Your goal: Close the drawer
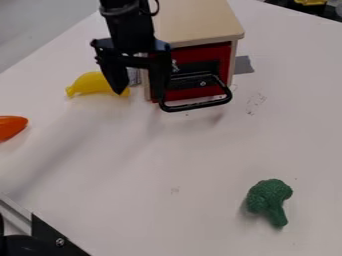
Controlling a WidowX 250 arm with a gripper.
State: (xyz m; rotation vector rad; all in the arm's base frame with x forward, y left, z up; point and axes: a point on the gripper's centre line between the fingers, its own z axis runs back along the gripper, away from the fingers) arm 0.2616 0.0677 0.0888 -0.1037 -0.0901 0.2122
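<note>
My gripper (pixel 141 95) hangs at the upper left of the camera view, its two fingers spread apart with nothing held between them. It is at the left front corner of a small cabinet (pixel 197 22) with a light wooden top. The red drawer (pixel 200 92) is in the cabinet's front, and its black loop handle (pixel 200 105) sticks out toward the camera. The right finger overlaps the handle's left end; whether they touch I cannot tell. The drawer front looks close to the cabinet frame, but any small gap is hard to judge.
A yellow banana-like toy (pixel 90 83) lies behind and left of the gripper. An orange toy (pixel 11 127) is at the left edge, and green toy broccoli (pixel 269 200) at the lower right. A metal and black edge (pixel 50 237) crosses the white table's (pixel 153 165) lower left corner.
</note>
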